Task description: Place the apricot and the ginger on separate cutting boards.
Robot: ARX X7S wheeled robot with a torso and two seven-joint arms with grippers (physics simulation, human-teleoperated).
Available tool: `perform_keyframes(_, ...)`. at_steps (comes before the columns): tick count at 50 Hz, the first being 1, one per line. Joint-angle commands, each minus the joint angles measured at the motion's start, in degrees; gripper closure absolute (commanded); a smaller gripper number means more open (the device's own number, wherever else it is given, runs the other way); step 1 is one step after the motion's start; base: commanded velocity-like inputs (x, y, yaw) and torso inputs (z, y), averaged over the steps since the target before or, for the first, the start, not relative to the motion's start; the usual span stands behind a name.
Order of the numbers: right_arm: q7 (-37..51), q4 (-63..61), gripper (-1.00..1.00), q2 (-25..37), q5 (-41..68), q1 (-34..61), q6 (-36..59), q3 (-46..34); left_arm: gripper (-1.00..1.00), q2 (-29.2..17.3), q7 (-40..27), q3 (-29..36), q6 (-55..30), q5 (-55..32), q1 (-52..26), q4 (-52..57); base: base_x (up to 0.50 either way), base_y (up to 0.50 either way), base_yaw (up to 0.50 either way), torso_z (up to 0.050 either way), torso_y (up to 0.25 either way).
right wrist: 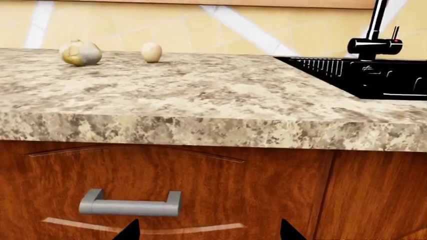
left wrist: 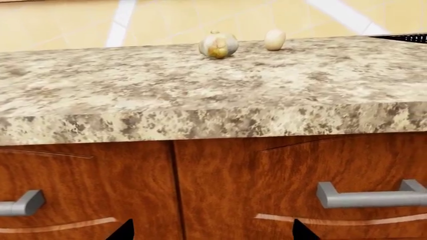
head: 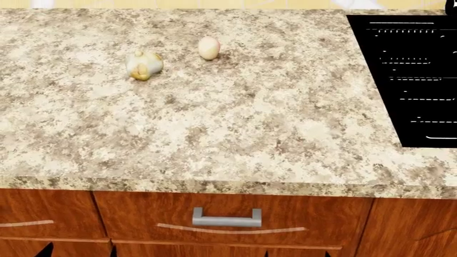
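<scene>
Both grippers hung low with fingers spread, empty; no cutting boards showed — a hasty reach risked rolling the apricot (head: 208, 47) or nudging the ginger (head: 143, 65) away.

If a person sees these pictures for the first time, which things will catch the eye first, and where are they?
Two small pale things stand out on the speckled granite counter: the knobby ginger toward the far left, and the smooth apricot just right of it and slightly farther back, apart from it. At the right edge a black sink is set into the counter, and wooden drawers with metal handles run below.
</scene>
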Motion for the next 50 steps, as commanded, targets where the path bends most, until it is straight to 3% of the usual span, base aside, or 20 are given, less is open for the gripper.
perform_keyframes(1,-1.0,-1.7,-1.0,-0.9,0.1,0.0,1.1,1.7,-1.0,1.2,1.5,-1.2,0.5,0.0,0.0,0.6,0.0,0.0,0.0,0.0,0.0)
perform_keyframes(9,1.0,-12.4,-1.0,1.6,1.8,2.9,11.8,3.0,-1.0,-0.3,0.1,-1.0,-9.1,-1.8,-2.1,10.2,0.0,0.0,0.0,0.0,0.0)
perform_keyframes(16,1.5,-25.5,-1.0,5.2,7.7,10.1,28.2,4.5,-1.0,-3.0,-3.0,-2.8,-29.4,-7.6,-8.2,26.9,0.0,0.0,0.0,0.0,0.0)
perform_keyframes(20,1.8,-28.4,-1.0,6.1,10.1,14.6,34.3,5.1,-1.0,-3.5,-3.7,-2.8,-36.6,-10.1,-12.0,31.2,0.0,0.0,0.0,0.0,0.0)
perform_keyframes(25,2.5,-26.4,-1.0,5.1,11.3,22.3,39.7,4.9,-1.0,-1.3,-4.4,-2.1,-42.7,-11.6,-20.1,28.0,0.0,0.0,0.0,0.0,0.0)
perform_keyframes(33,-0.8,-24.1,-1.0,6.3,15.9,36.0,50.3,4.1,-1.0,-1.9,-2.8,-5.2,-55.1,-17.1,-35.1,27.3,0.0,0.0,0.0,0.0,0.0)
perform_keyframes(37,-3.4,-18.2,-1.0,6.3,19.6,41.7,54.7,6.4,-1.0,-2.5,0.6,-4.9,-55.2,-17.4,-40.6,19.2,0.0,0.0,0.0,0.0,0.0)
perform_keyframes(42,-4.9,-14.1,-1.0,7.6,20.8,45.7,55.8,8.7,-1.0,-4.6,2.2,-3.7,-57.6,-17.4,-46.1,16.9,0.0,0.0,0.0,0.0,0.0)
perform_keyframes(50,-7.2,-13.4,-1.0,10.3,22.8,46.4,57.8,10.0,-1.0,-6.7,4.5,-4.7,-59.2,-18.2,-50.2,13.1,0.04,0.01,0.0,0.0,0.0)
